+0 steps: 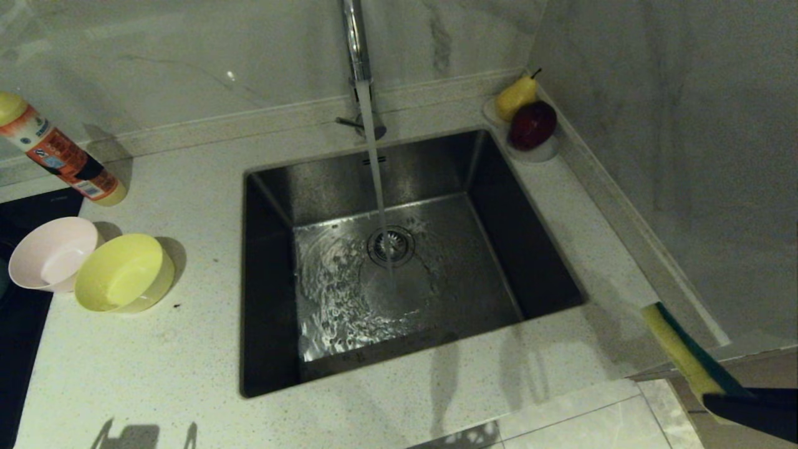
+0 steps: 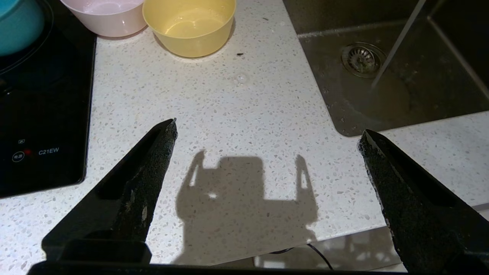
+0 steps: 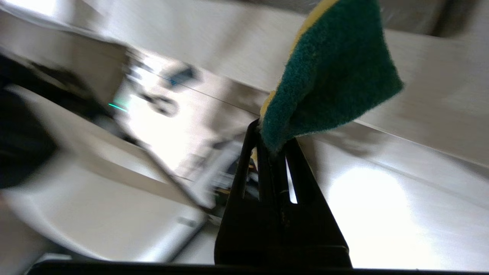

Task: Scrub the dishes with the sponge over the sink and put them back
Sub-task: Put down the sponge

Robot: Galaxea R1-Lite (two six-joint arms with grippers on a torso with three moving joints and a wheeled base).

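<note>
The right gripper [image 3: 273, 147], at the lower right corner of the head view beyond the counter's front edge, is clenched on one end of the sponge [image 3: 328, 72], which sticks up out of the jaws, green layer on one face and yellow foam on the other. The left gripper [image 2: 267, 131] hangs over the counter [image 2: 248, 107] in front of the bowls with its fingers [image 2: 153, 160] spread wide and nothing between them. The sink [image 1: 523, 249] is set in the counter, and a stream of water [image 1: 374, 162] from the tap [image 1: 354, 37] falls just in front of its drain [image 1: 391, 244], spreading in ripples over the basin floor; nothing else lies in the basin. To the sink's left the pink bowl [image 1: 53, 252] and the yellow bowl [image 1: 124, 272] stand upright on the counter, touching each other; the yellow one seems to hold a little water, though that may only be a sheen. The blue bowl [image 2: 19, 25] stands on the black hob [image 2: 42, 114] beside the pink one, its inside hidden. At the back right corner a small white dish [image 1: 541, 153] bears a pear [image 1: 516, 96] and a dark red fruit [image 1: 532, 125]. A bottle [image 1: 59, 156] stands on the counter behind the bowls, leaning in the head view.
</note>
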